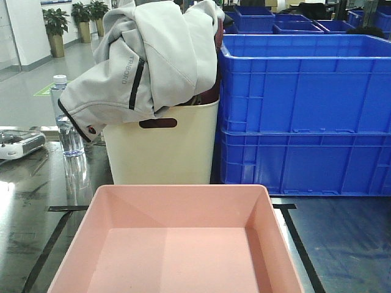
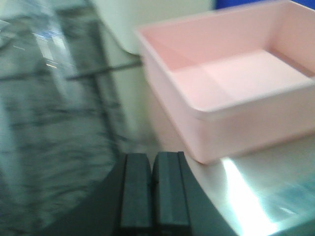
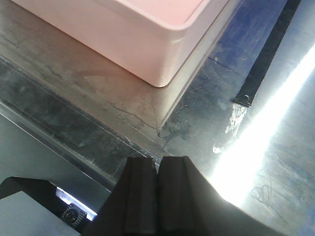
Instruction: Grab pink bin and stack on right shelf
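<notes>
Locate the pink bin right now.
Front view: pink bin sits bottom centre on the dark shelf, in front of the cream bin, blue crates behind right.

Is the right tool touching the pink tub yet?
Apart. In the right wrist view, the right tool is shut, and bare grey shelf shows between its tips and the corner of the pink bin.

pink bin: pale pink shallow tub, empty, upright, open top | on right shelf: dark glossy scratched surface, black tape lines, bin between lines
</notes>
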{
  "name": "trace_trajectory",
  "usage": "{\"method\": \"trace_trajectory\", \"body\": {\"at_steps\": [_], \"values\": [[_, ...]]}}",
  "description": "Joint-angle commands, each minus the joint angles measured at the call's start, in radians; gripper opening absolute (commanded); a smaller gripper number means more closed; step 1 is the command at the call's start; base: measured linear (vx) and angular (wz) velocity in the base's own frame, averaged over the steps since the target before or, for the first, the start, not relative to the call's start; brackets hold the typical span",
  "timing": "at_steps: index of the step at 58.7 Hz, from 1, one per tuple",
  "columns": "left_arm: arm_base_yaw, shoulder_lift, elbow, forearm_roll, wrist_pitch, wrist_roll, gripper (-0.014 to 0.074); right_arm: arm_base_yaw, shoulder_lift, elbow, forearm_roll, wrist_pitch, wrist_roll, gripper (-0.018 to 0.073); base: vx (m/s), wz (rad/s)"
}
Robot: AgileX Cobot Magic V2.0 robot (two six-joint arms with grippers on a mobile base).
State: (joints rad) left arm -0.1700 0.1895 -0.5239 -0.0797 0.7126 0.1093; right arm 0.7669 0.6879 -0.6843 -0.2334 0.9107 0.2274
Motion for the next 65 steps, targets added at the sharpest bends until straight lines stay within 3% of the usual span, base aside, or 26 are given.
{"method": "trace_trajectory", "body": {"at_steps": [1, 8, 19, 29, 32, 65], "values": [[0.072, -0.06, 0.061, 0.02, -0.199, -0.003, 0.0053, 0.001, -0.004, -0.027, -0.026, -0.05, -0.01, -0.0012, 0.0, 0.0], [0.111, -0.129, 0.19, 0.058, -0.337, -0.005, 0.0048, 0.001, -0.004, -0.027, -0.026, -0.05, -0.01, -0.0012, 0.0, 0.0], [0.115, -0.203, 0.385, 0.058, -0.557, -0.014, -0.0008, 0.001, -0.004, -0.027, -0.026, -0.05, -0.01, -0.0012, 0.0, 0.0], [0.142, -0.22, 0.531, 0.068, -0.721, -0.151, -0.0007, 0.001, -0.004, -0.027, -0.023, -0.05, -0.01, -0.0012, 0.0, 0.0], [0.15, -0.22, 0.568, 0.105, -0.77, -0.174, -0.0007, 0.001, -0.004, -0.027, -0.023, -0.05, -0.01, -0.0012, 0.0, 0.0], [0.153, -0.217, 0.568, 0.125, -0.774, -0.185, -0.0007, 0.001, -0.004, -0.027, -0.026, -0.05, -0.01, -0.0012, 0.0, 0.0]]}}
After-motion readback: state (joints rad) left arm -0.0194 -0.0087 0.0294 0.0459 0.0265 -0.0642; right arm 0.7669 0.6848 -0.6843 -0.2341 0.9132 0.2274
